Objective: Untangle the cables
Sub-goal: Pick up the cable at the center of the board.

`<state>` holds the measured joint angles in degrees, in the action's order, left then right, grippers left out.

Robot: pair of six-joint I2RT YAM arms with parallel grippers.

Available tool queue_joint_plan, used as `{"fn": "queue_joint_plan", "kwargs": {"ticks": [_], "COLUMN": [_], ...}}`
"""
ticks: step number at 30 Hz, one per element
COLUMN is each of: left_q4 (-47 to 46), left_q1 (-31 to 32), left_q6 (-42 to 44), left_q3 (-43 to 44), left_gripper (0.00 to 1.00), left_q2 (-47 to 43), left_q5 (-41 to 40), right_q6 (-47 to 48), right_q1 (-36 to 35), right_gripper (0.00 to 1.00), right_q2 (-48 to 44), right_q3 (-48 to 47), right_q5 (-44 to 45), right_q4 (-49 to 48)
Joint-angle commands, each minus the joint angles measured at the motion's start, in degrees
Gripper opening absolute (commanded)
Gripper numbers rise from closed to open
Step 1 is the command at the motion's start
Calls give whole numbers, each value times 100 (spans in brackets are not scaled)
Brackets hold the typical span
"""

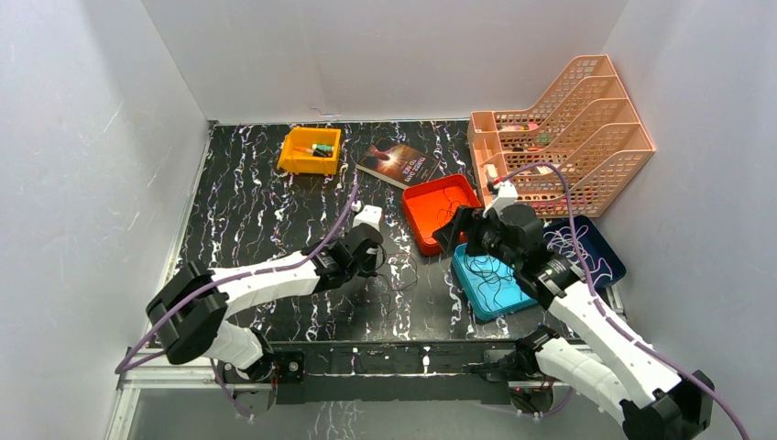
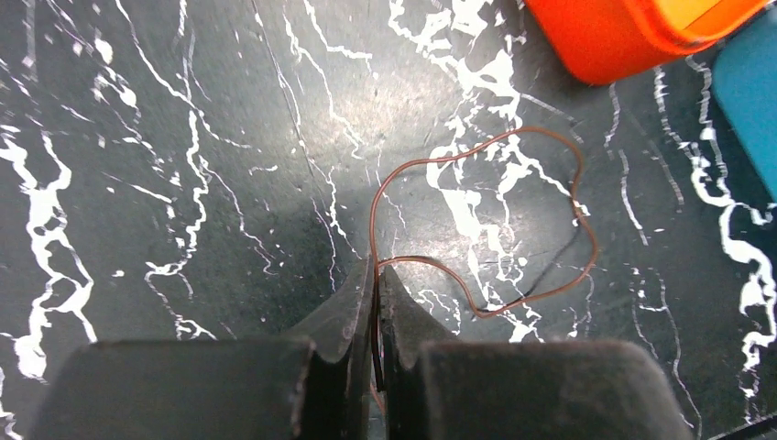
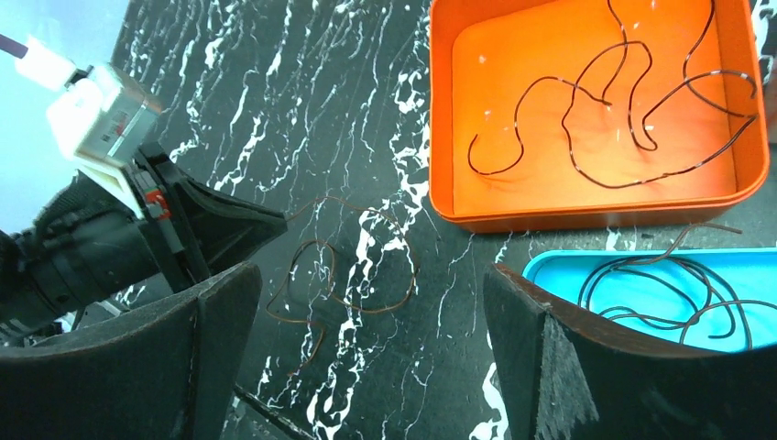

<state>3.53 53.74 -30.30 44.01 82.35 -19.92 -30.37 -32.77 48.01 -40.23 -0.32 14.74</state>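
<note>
A thin brown cable (image 2: 531, 129) lies in a loose loop on the black marbled table, and my left gripper (image 2: 377, 268) is shut on one end of it. From above, the left gripper (image 1: 374, 253) sits mid-table with the loop (image 1: 403, 275) to its right. My right gripper (image 3: 368, 271) hangs open by the orange and teal trays, holding nothing. A dark cable (image 3: 586, 101) lies in the orange tray (image 3: 596, 215). Dark cables (image 3: 660, 275) fill the teal tray (image 1: 467, 284). Whitish cord lies in the dark blue tray (image 1: 609, 252).
A yellow bin (image 1: 310, 151) and a book (image 1: 396, 163) lie at the back of the table. A peach file rack (image 1: 568, 137) stands at the back right. White walls close in on the left, back and right.
</note>
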Motion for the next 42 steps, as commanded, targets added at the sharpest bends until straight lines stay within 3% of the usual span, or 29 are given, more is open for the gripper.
{"fn": "queue_joint_plan", "kwargs": {"ticks": [1,5,11,18,22,27,36,42], "left_q4": [353,432,696,1050,1134,1201,1196,1185], "left_q1": [-21,-28,-21,-30,-29,-25,-27,-28], "left_q6": [526,938,1331,1508,1536,1553,1443,1367], "left_q3": [378,547,971,1521,1716,1885,2100,2102], "left_gripper": [0,0,0,0,0,0,0,0], "left_q2": [-809,-1363,-1887,-2111,-2174,-2205,-2349,-2459], "left_q5": [-172,-36,10,-56,-38,-57,-47,-68], "right_q6": [265,616,1300,1453,1326,1082,-158,-778], "right_q1": [-30,-28,-30,-33,-34,-64,-184,-373], "right_gripper": [98,98,98,97,96,94,90,86], "right_q2": [-620,-985,-1092,-221,306,771,1602,2397], "right_q3": [375,699,876,784,850,1081,1907,2249], "right_q5": [260,365,-521,-2145,-2561,-2665,-1569,-1459], "right_q4": [-945,-1578,-2182,-2731,-3342,-4303,-6416,-8002]}}
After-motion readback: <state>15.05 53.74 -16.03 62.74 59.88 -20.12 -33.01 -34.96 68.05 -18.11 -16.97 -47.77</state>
